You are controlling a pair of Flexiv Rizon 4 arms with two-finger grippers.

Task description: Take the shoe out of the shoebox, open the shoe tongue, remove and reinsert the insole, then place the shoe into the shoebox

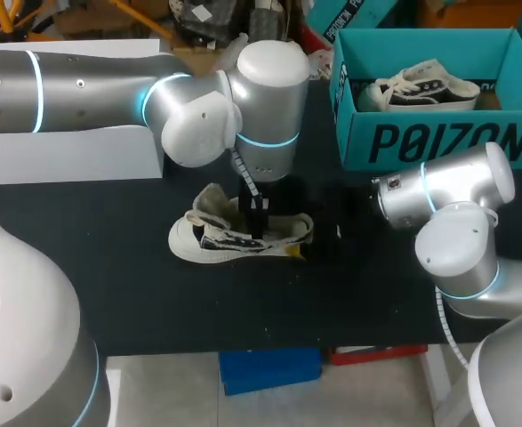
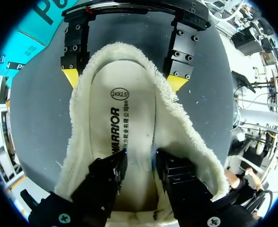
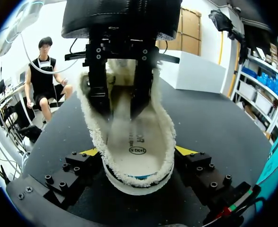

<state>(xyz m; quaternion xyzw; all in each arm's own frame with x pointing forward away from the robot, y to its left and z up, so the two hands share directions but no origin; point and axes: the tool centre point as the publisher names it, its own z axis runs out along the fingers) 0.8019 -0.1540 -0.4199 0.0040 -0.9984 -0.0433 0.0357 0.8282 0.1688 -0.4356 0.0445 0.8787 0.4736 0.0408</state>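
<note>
Shoe [image 1: 203, 240] at table [image 1: 83, 267] centre, heel pinched between right fingers [image 3: 186, 151], right arm [image 1: 438, 191] level from 3 o'clock. Left arm [image 1: 92, 89] in from 9 o'clock, wrist vertical, tip down on insole [image 2: 129, 109]; gripper part open, holding nothing yet. Shoebox [image 1: 438, 142] at 1 o'clock.

On the desk [image 1: 109, 285], centre: shoe [image 1: 239, 238], toe to the left, heel to the right. Left gripper [image 1: 259, 218] is directly above it, reaching down into the opening, over the insole [image 2: 124, 137]. Right gripper [image 3: 138, 153] is at the heel, fingers [image 3: 185, 151] touching it on both sides. Shoebox [image 1: 438, 142] sits back right, second shoe [image 1: 425, 89] in it.
</note>
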